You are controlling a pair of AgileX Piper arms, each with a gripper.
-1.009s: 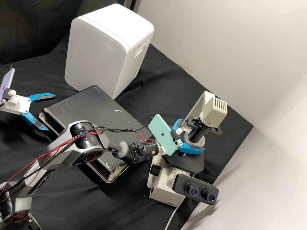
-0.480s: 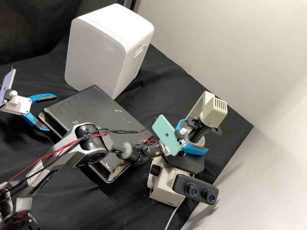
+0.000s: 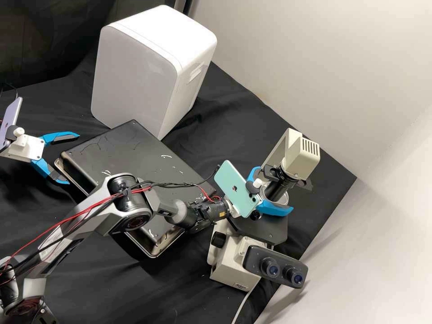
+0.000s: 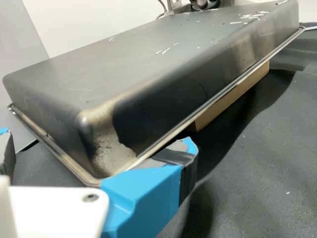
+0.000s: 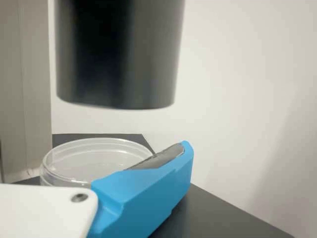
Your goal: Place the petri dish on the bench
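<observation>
A clear lidded petri dish [image 5: 91,161] sits on the microscope's black stage [image 3: 270,230], under the black condenser tube [image 5: 116,49]. My right gripper [image 3: 274,193] is open at the stage, one blue finger [image 5: 148,191] alongside the dish's rim and the other on the far side of the tube. At the bench's left edge my left gripper [image 3: 70,157] stands open, one finger [image 4: 148,193] close beside the corner of a dark upturned metal tray [image 4: 148,84].
The beige microscope [image 3: 252,256] stands at the front right with its eyepieces [image 3: 281,270] facing forward. The dark tray [image 3: 130,155] lies mid-bench on a brown block [image 4: 233,99]. A white box [image 3: 153,67] stands behind it. Black cloth covers the bench.
My right gripper has slid further in over the microscope stage, toward the dish, and its arm has stretched out. The left arm has barely moved.
</observation>
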